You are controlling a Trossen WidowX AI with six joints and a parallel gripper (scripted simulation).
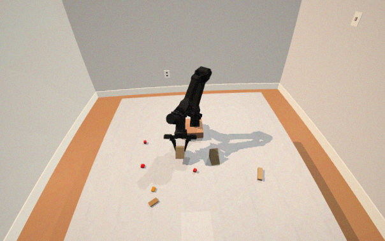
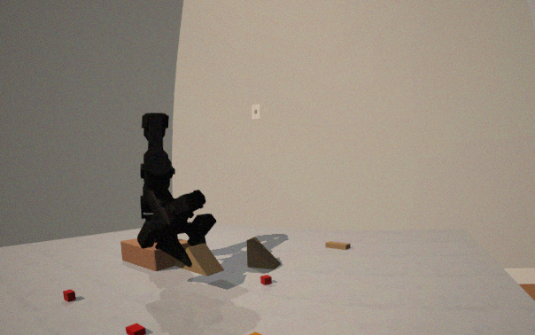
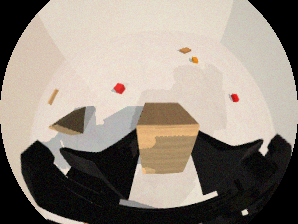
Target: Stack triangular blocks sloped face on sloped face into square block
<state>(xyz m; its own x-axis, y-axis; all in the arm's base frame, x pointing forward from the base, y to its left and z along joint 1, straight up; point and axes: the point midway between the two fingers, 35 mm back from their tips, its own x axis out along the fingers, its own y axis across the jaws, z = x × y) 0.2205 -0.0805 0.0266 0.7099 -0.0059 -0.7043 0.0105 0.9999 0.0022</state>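
Observation:
My gripper (image 1: 180, 149) (image 2: 194, 255) (image 3: 164, 128) is shut on a tan triangular block (image 1: 180, 154) (image 2: 207, 261) (image 3: 168, 150), one finger on each side. The block hangs a little above the table, its shadow apart from it in the exterior view. Its sloped face faces away from the arm base. The other triangular block (image 1: 214, 157) (image 2: 260, 256) (image 3: 74, 121) stands on the table to the right in the top view, in shadow, with its slope descending to the right in the exterior view. The two blocks are apart.
A red cube (image 1: 194, 170) (image 2: 266, 280) (image 3: 119, 88) lies near the standing block. Two more red cubes, an orange piece (image 1: 153, 189), a small tan block (image 1: 153, 202) and another tan block (image 1: 260, 173) (image 2: 337, 245) lie farther out. A brown box (image 2: 138, 254) is at the arm's base.

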